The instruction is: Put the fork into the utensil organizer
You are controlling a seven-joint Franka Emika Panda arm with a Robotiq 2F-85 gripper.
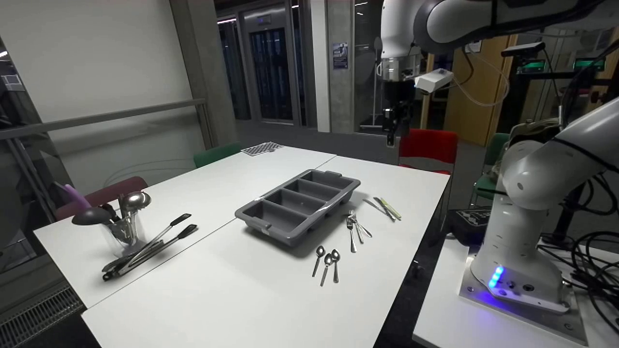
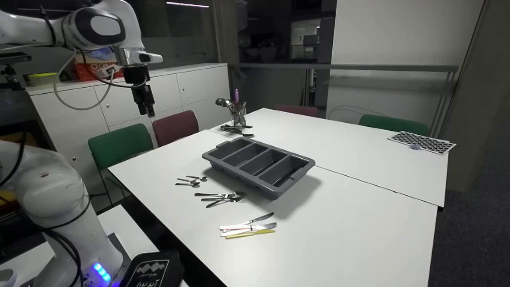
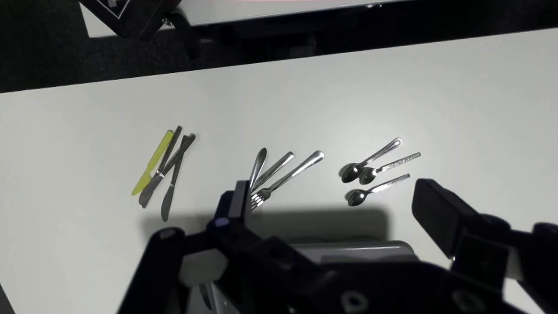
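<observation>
Forks (image 3: 291, 175) between spoons (image 3: 368, 175) and knives (image 3: 160, 173)

Forks (image 1: 351, 237) on white table (image 1: 251, 280), near utensil organizer (image 1: 296, 202).

The rounded white arm (image 1: 524, 169) has black cables (image 2: 65, 241), blue base lights (image 1: 495, 277) and a black gripper (image 3: 335, 204).
</observation>
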